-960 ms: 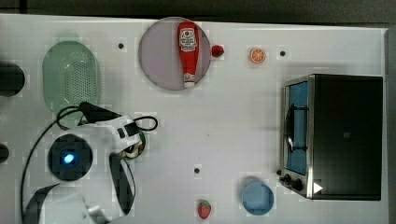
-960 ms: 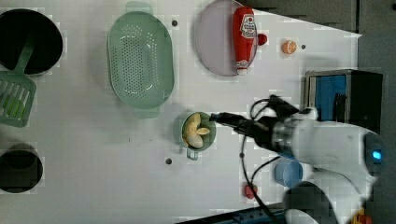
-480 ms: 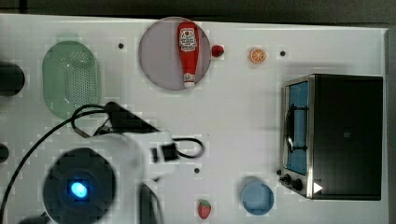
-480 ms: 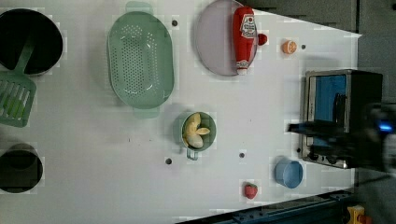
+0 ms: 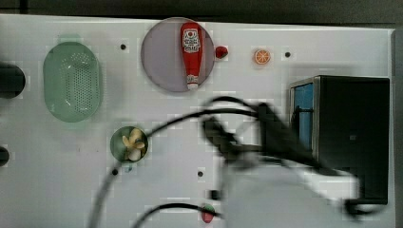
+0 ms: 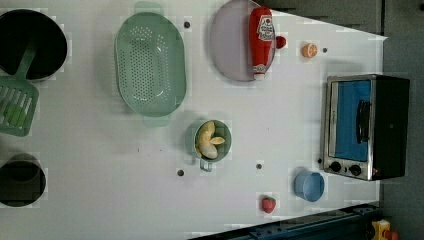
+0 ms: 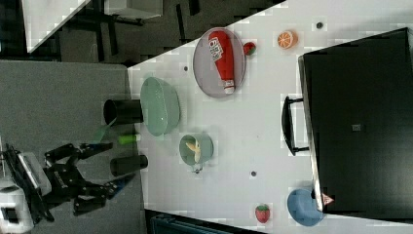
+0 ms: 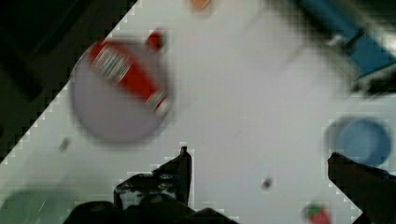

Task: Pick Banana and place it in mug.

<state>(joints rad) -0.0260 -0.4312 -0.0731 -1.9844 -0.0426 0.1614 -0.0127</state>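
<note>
The pale yellow banana [image 5: 133, 142] [image 6: 209, 141] [image 7: 194, 147] lies inside the dark green mug [image 5: 116, 142] [image 6: 226, 131] [image 7: 207, 146], which stands upright near the middle of the white table. In the wrist view my gripper [image 8: 266, 177] is open, its dark fingers [image 8: 183, 167] spread wide with nothing between them, above bare table between the plate and the blue cup. In the top view my arm [image 5: 285, 175] is a blur in front of the toaster oven, well to the top view's right of the mug, with cables trailing back past it.
A pale green colander [image 5: 72, 80] sits beside the mug. A ketchup bottle [image 5: 191, 52] lies on a grey plate [image 5: 161, 61]. A toaster oven [image 5: 347, 133], a blue cup [image 6: 308, 186], a strawberry [image 6: 268, 204] and an orange slice [image 5: 262, 56] are also on the table.
My arm has swung away from the mug toward the top view's right and has left the left view. The banana stays in the mug.
</note>
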